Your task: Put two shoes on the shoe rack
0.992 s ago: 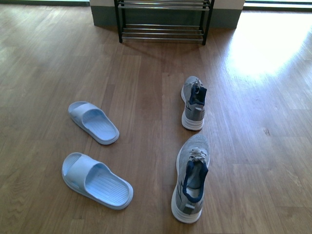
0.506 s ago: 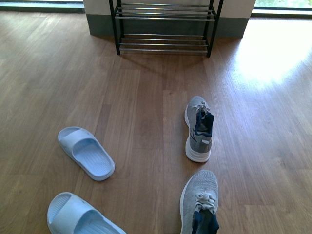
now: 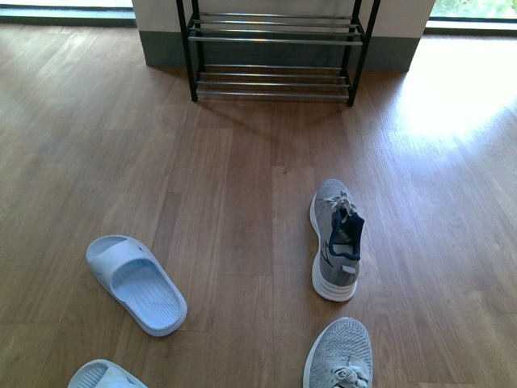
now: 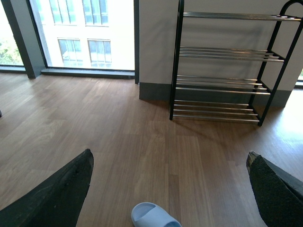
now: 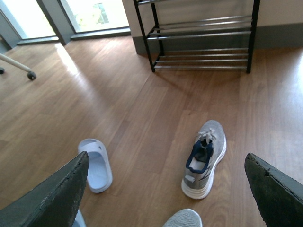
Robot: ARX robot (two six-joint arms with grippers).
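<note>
Step in hand: approach; no shoe lifted yet, all on the wood floor [image 3: 234,210], none on the rack.
Shoe rack [image 3: 275,48]: against the far wall, straight ahead; chrome rod shelves bare in every view.
Far sneaker [image 3: 337,238]: upright, toe toward the rack, right of centre, well apart from it.
Near sneaker [image 3: 339,360]: only the toe shows at the lower edge of the front view.
Slide [image 3: 136,283]: left of centre, sole down; second slide [image 3: 101,376] partly cut off below.
Left gripper [image 4: 168,189]: spread wide, nothing between the fingers, above the floor.
Right gripper [image 5: 165,189]: likewise released and empty; far sneaker in the gap.
Next move (judgement): lower the right gripper onto the far sneaker, clamp across collar or heel, carry it forward to a shelf.
</note>
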